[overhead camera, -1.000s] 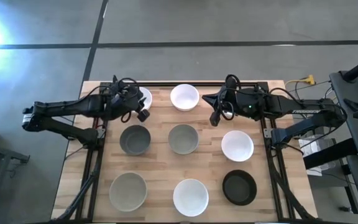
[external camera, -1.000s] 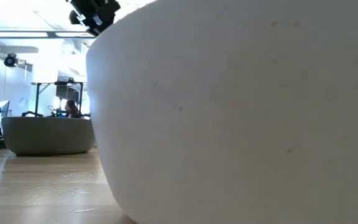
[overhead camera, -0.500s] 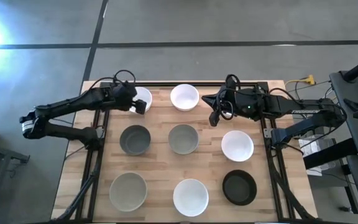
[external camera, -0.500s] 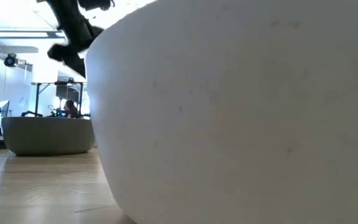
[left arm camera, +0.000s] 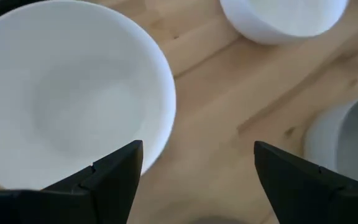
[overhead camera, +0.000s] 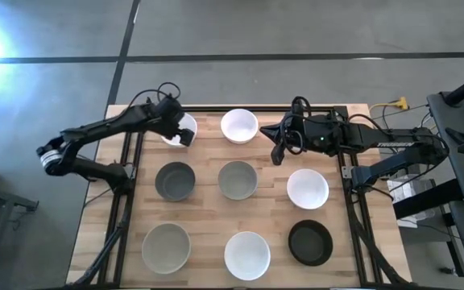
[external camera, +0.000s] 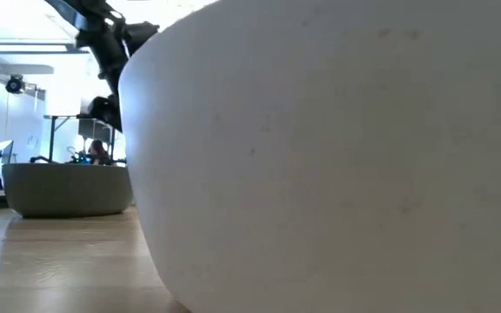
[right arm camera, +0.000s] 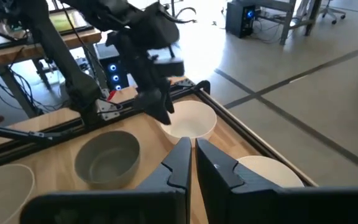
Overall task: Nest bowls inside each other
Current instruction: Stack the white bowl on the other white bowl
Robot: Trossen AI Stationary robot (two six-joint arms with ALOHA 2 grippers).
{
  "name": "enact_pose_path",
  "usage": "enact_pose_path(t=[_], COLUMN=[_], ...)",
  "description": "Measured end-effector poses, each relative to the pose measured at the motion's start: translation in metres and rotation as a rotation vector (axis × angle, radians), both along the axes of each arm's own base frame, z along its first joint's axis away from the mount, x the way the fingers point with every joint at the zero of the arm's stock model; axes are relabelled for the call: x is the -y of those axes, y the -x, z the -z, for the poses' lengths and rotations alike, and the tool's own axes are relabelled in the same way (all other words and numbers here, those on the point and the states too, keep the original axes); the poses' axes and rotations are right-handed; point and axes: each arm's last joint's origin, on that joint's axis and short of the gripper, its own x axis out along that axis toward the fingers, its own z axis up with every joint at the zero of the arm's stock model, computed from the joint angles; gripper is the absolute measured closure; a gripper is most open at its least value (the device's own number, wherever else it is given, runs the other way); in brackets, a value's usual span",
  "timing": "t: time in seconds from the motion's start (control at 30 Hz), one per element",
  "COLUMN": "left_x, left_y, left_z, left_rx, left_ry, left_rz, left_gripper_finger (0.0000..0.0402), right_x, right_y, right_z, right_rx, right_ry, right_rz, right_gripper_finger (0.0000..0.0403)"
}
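Note:
Several bowls stand apart, upright on their bases, on the wooden table [overhead camera: 208, 217]. My left gripper [overhead camera: 177, 130] hangs open, pointing down, over the far-left white bowl [left arm camera: 67, 106]. One finger [left arm camera: 114, 177] stands over that bowl's rim and the other [left arm camera: 303, 180] over bare wood outside it; whether either touches, I cannot tell. My right gripper [overhead camera: 277, 153] is shut and holds nothing, hovering just to the right of the far-middle white bowl [overhead camera: 239, 126].
A dark grey bowl [overhead camera: 175, 180] sits near the left gripper. A white bowl [overhead camera: 308, 188] and a black bowl [overhead camera: 310, 242] stand at the right, a light grey bowl [overhead camera: 166, 246] and a white bowl [overhead camera: 246, 254] along the near edge. Black rails [overhead camera: 127, 201] flank the table.
My left gripper has stayed over the far-left white bowl, has tipped to point down and has come lower, while that arm's elbow has moved in toward the table. No bowl has moved.

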Motion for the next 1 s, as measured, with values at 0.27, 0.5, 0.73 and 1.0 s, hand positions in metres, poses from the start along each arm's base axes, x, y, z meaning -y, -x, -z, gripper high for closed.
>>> enact_pose_path(t=[0.27,0.5,0.73,1.0], left_x=[-0.017,-0.026,-0.027,-0.029], left_y=[-0.022,-0.033,-0.034,-0.034], left_z=[0.04,0.067,0.066,0.048], left_rx=[-0.246,-0.326,-0.333,-0.302], left_ry=[0.071,0.117,0.103,0.027], left_rz=[0.059,0.095,0.106,0.089], left_gripper_finger=[0.0111,0.0112,0.0161,0.0286], right_x=[0.0,0.0,0.0,0.0], right_y=[0.0,0.0,0.0,0.0], right_z=[0.0,0.0,0.0,0.0], right_rx=[0.003,0.003,0.003,0.002], right_ry=[-0.007,-0.007,-0.007,-0.006], right_rz=[0.002,0.002,0.003,0.003], right_gripper_finger=[0.0385,0.0385,0.0385,0.0385])
